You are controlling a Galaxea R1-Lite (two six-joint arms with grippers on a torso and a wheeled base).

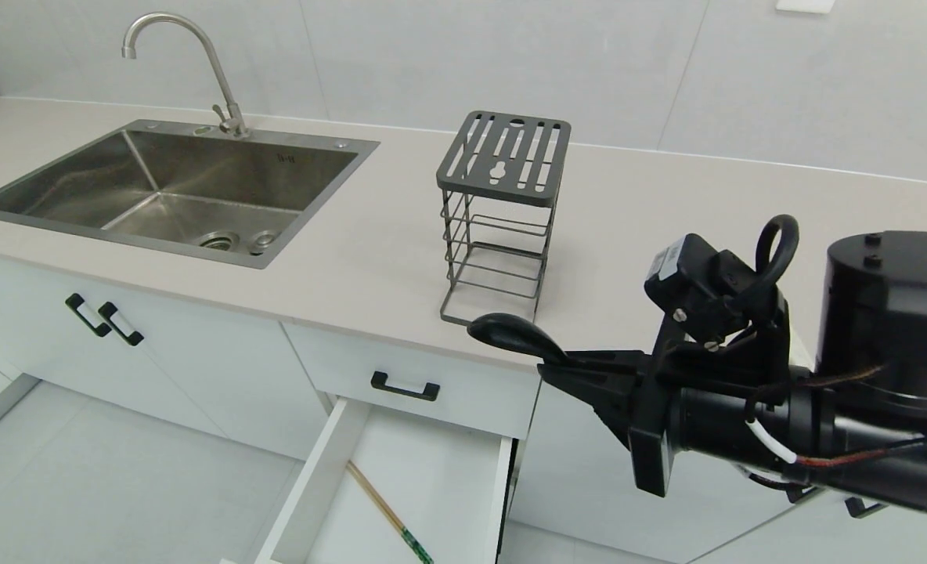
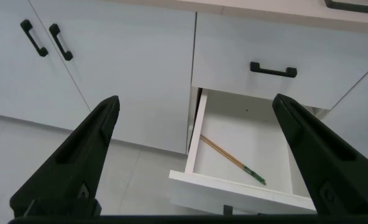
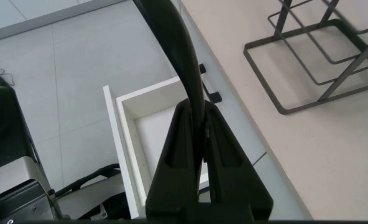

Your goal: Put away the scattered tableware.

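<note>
Left gripper [image 2: 196, 103] with fingers spread wide, holding nothing, facing the open drawer [image 2: 234, 185], chopsticks [image 2: 231, 160] lying inside, right gripper [image 1: 565, 368] clenched on a black spoon [image 1: 510, 333] at the countertop's [image 1: 354, 266] front edge, white wrist label [image 1: 667, 258] unreadable, wire rack [image 1: 503, 211] just behind, sink [image 1: 119, 235] beyond.

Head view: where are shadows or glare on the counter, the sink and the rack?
Head view: the dark grey wire rack casts only a faint, soft shadow on the beige countertop; the stainless steel sink shows pale reflections on its walls, no hard glare. Left wrist view: the open white drawer is evenly lit inside.
</note>
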